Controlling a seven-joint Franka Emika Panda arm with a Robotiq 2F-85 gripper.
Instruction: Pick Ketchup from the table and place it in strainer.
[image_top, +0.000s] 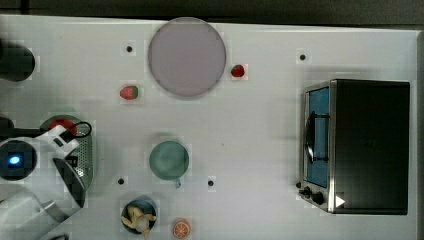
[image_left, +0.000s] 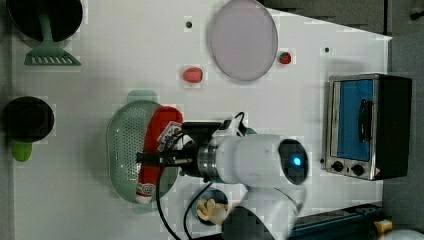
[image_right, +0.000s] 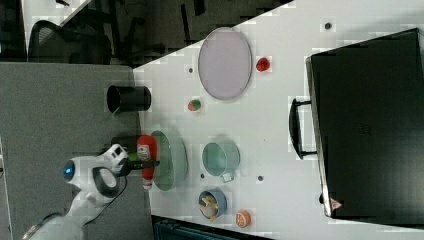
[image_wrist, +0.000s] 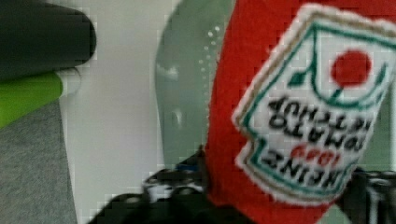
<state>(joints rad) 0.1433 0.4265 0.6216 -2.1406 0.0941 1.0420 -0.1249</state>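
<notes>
- In the top view my arm covers most of the strainer (image_top: 89, 150); just a red sliver of ketchup (image_top: 62, 124) shows.
- Strainer (image_left: 125, 145): mint oval, perforated bottom. Ketchup (image_left: 157, 150): soft red bottle, white label, tapered neck, in the air over the strainer.
- Arm reaches in horizontally across the counter (image_left: 100, 210); jaws (image_left: 167, 150) opening around the ketchup, fingers (image_wrist: 175, 179) either side.

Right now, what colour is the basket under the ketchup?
Pale mint green with little holes, the strainer; the left view shows it best.
</notes>
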